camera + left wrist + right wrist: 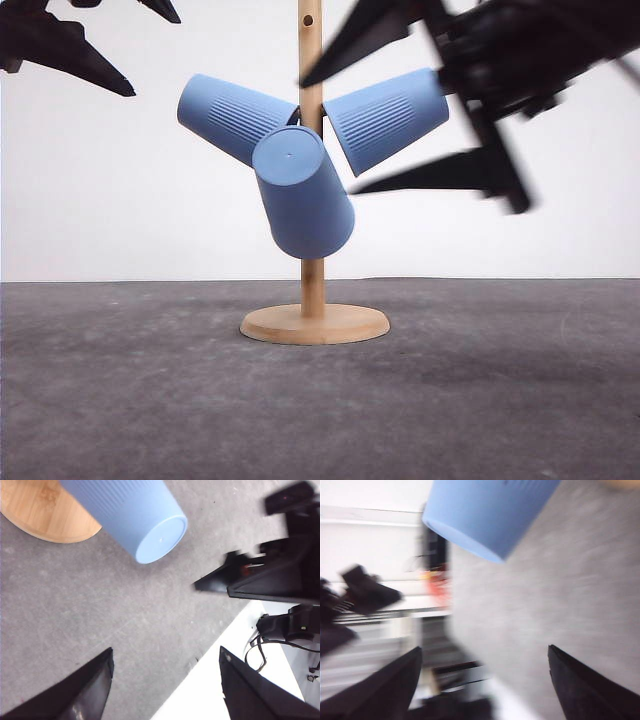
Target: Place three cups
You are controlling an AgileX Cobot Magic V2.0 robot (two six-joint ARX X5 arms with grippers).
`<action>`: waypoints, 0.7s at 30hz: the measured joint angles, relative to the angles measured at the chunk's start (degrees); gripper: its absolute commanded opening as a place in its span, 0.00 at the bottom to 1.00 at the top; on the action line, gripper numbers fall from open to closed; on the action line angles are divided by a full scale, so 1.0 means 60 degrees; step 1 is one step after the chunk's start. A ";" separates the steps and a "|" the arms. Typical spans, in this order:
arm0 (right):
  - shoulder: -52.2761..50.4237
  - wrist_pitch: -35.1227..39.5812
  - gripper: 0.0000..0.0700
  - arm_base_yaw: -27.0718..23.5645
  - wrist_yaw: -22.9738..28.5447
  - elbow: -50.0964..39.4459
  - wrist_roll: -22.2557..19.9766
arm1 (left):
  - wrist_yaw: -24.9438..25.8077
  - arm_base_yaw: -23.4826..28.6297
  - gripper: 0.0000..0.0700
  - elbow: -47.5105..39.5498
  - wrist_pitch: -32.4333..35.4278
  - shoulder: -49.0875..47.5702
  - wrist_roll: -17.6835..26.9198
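Altogether three cups (300,190) hang on one wooden stand (313,322); both tools, left (95,45) and right (425,120), gape empty.

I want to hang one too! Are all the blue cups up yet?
Yes, it looks so: all three ribbed light-blue plastic cups hang tilted around the wooden stand. Both black grippers are open, holding nothing. Nothing looks left to hang.

Worktop (120,400): stand (313,322) at centre; three cups hung on it, left cup (232,115), front cup (302,192), right cup (388,118).
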 measured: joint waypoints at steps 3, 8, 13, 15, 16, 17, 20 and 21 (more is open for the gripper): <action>-0.0793 -0.2330 0.70 -0.0390 0.0948 0.0000 -0.1977 | -0.0071 0.0049 0.56 0.0000 -0.0002 0.0000 -0.0002; -0.1990 -0.5299 0.70 -0.1133 0.3003 0.0052 -0.4991 | -0.0624 0.0417 0.56 0.0000 0.0000 -0.0010 -0.0002; -0.2536 -0.7049 0.70 -0.1828 0.5282 0.0508 -0.7808 | -0.1404 0.0950 0.56 0.0000 0.0300 -0.0363 -0.0027; -0.2650 -0.7143 0.70 -0.2092 0.5892 0.0740 -0.8702 | -0.1676 0.1199 0.57 -0.0003 0.0587 -0.0687 -0.0076; -0.2669 -0.7147 0.70 -0.2217 0.6075 0.0855 -0.9056 | -0.1791 0.1314 0.57 -0.0034 0.0788 -0.0887 -0.0110; -0.2673 -0.7133 0.70 -0.2337 0.6196 0.0966 -0.9362 | -0.1905 0.1419 0.57 -0.0101 0.1037 -0.1115 -0.0146; -0.2677 -0.6842 0.70 -0.2635 0.6336 0.1210 -1.0037 | -0.2368 0.1678 0.57 -0.0595 0.1939 -0.1968 -0.0230; -0.2691 -0.6673 0.70 -0.2694 0.6340 0.1229 -1.0161 | -0.2574 0.1745 0.57 -0.0871 0.2274 -0.2320 -0.0251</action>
